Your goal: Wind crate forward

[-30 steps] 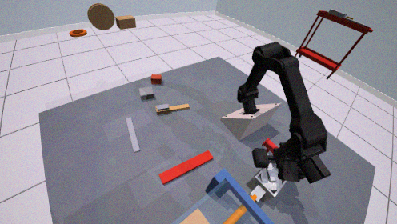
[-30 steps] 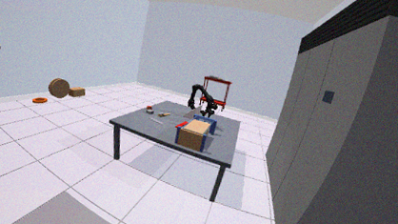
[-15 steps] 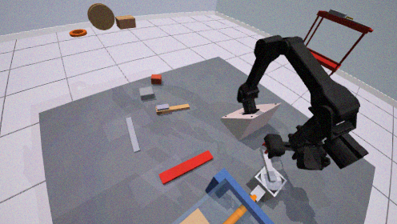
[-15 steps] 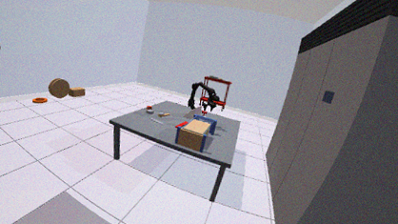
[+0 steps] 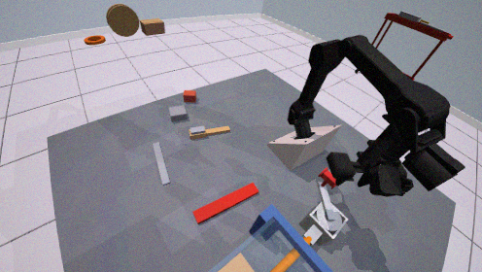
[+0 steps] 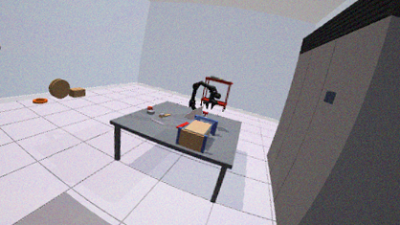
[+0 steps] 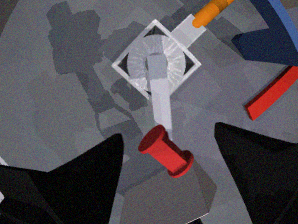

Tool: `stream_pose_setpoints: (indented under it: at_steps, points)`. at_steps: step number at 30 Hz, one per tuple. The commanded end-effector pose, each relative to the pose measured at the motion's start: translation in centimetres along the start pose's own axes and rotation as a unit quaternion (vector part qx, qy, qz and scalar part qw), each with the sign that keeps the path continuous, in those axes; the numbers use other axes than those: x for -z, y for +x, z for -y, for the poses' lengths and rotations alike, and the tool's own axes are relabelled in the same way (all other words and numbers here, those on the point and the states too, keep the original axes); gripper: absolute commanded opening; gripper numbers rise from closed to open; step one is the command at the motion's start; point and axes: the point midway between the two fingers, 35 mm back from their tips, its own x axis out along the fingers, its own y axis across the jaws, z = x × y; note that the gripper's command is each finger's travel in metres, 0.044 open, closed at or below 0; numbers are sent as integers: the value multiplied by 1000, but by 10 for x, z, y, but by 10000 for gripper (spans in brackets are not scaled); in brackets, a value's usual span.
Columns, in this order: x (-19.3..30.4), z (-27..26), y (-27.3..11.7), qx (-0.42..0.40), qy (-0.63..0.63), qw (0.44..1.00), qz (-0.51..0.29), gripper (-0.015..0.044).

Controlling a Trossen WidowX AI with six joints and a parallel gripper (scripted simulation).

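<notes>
The winch (image 5: 332, 224) (image 7: 134, 46) is a pale diamond-turned frame with a round drum. The winch handle (image 5: 325, 195) (image 7: 161, 102) lies across its top from the hub, its red grip (image 5: 327, 178) (image 7: 167, 151) at the outer end; the key end is hidden. My gripper (image 7: 169, 134) is open and empty, its fingers spread either side of the handle's outer end in the wrist view. An orange strap (image 5: 286, 261) (image 7: 214, 12) runs from the winch into the cubby. The tan crate (image 5: 236, 263) (image 6: 197, 128) sits inside, apparently flat, with a gap before the blue steel frame (image 5: 297, 239) (image 7: 272, 37).
A red bar (image 5: 225, 203) (image 7: 272, 95) lies beside the cubby. Farther off are a grey bar (image 5: 161, 162), a wooden-handled tool (image 5: 216, 131), a grey block (image 5: 178, 115) and a red block (image 5: 189, 96). The arm stands on a pale angled block (image 5: 292, 154) behind the winch.
</notes>
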Motion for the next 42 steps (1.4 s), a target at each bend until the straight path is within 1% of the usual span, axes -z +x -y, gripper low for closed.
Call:
stream_pose_setpoints:
  at_steps: [1,9,42]
  points:
    - [-1,0,-1,0,0,1000,2,204]
    - [-1,0,-1,0,0,1000,2,0]
    - [0,0,0,-1,0,1000,-5,0]
